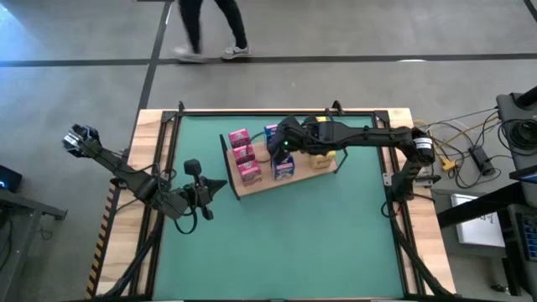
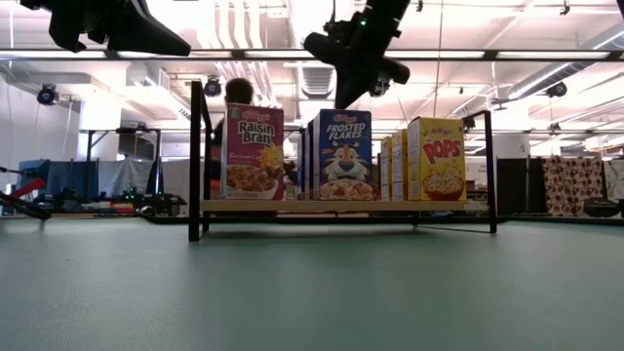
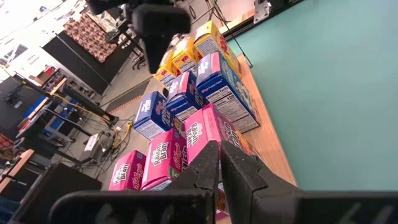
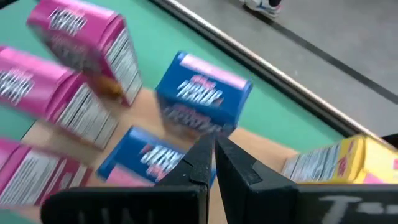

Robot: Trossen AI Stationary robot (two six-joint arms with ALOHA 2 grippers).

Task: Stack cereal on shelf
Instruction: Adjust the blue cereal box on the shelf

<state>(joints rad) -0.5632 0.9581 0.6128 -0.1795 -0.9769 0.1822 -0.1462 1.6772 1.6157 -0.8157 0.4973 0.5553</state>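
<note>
Nine cereal boxes [image 1: 245, 157] crowding shelf [image 1: 252, 186]

Both claws closed: right claw [image 1: 284, 149] extended inward, left claw [image 1: 220, 185] idle.

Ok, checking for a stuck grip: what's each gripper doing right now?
Left gripper: shut, holding nothing, off beside the shelf.
Right gripper: shut, holding nothing, above the blue cereal boxes.

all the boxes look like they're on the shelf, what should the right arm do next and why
Probably lift the right gripper up and draw it back. Its fingers are shut and empty above the blue boxes, and the pink boxes, blue boxes and yellow boxes stand upright in rows on the shelf, so nothing seems left to place. The left gripper waits shut beside the shelf.
</note>
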